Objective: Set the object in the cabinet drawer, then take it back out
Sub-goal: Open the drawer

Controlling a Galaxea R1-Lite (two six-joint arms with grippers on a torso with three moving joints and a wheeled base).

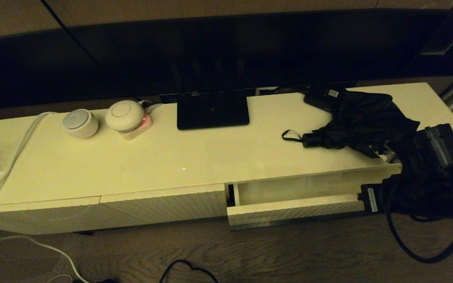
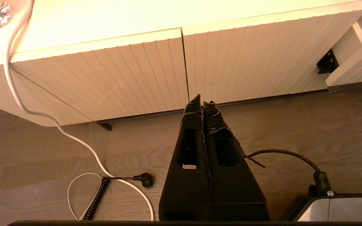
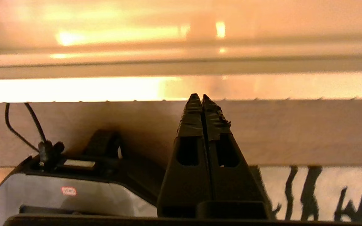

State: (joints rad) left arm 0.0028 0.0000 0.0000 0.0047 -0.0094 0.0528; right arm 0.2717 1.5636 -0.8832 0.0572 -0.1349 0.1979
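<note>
Cream surface [image 1: 132, 165] bearing umbrella [image 1: 364, 118] above the open drawer [image 1: 297, 192]; our right gripper [image 3: 202, 97] and left gripper [image 2: 202, 102], fingers clenched empty, must next grasp it.

two round white devices [image 1: 108, 118], a flat black stand [image 1: 212, 109], a small labelled black box [image 1: 325, 96], a white cable [image 1: 4, 173] on the cabinet top [image 1: 151, 161]

Umbrella [image 1: 362, 122] on cabinet top [image 1: 163, 157], behind open drawer [image 1: 295, 204].
</note>
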